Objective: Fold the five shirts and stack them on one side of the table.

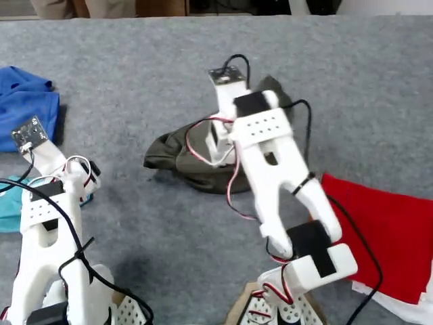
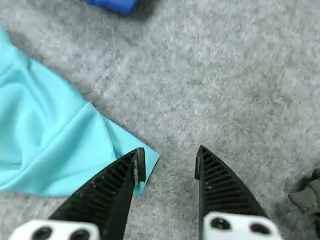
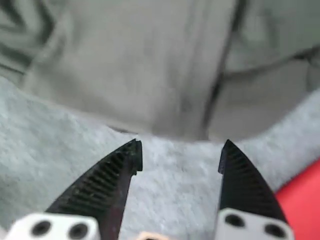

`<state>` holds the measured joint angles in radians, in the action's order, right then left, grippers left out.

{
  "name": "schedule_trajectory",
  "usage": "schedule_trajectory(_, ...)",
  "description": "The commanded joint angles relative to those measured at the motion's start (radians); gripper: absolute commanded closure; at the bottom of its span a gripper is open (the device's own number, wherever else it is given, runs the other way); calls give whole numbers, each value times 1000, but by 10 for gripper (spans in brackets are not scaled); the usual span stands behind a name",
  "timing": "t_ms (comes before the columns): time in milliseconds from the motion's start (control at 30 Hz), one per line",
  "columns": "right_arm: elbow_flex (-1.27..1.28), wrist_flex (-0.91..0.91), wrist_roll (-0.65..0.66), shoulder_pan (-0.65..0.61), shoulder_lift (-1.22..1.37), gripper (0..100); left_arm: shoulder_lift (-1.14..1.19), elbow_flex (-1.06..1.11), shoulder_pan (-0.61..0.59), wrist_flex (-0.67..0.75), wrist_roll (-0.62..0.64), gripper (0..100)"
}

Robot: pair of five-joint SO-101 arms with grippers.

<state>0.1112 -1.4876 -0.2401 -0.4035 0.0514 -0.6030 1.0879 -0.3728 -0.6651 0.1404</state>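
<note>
Left claw point(image 2: 169, 161) partly open, empty, one tip at the teal shirt point(image 2: 50, 145); right claw point(image 3: 181, 150) partly open too, empty, olive shirt point(image 3: 150, 65) just ahead.

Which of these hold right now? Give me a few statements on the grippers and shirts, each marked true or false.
1. The left gripper is open and holds nothing. True.
2. The right gripper is shut on the olive shirt. False: it is open, with its tips over bare table just off the shirt's edge.
3. The olive shirt lies crumpled near the middle of the table. True.
4. The red shirt is stacked on the blue shirt. False: they lie apart, at opposite sides of the table.
5. A corner of the turquoise shirt lies at one tip of the left gripper. True.
</note>
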Motion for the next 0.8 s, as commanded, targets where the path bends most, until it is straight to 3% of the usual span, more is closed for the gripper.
schedule_trajectory(0, -10, 41, -41, -19, 62, 741, -1, -6, 11, 14, 11, 825)
schedule_trajectory(433, -134, 40, -54, 30, 222, 744, -1, -6, 11, 14, 11, 825)
schedule_trajectory(600, -139, 2, -46, 24, 222, 856, -1, -6, 11, 15, 11, 825)
schedule_trajectory(767, -193, -104, -3, 27, 222, 868, -1, -5, 12, 15, 11, 825)
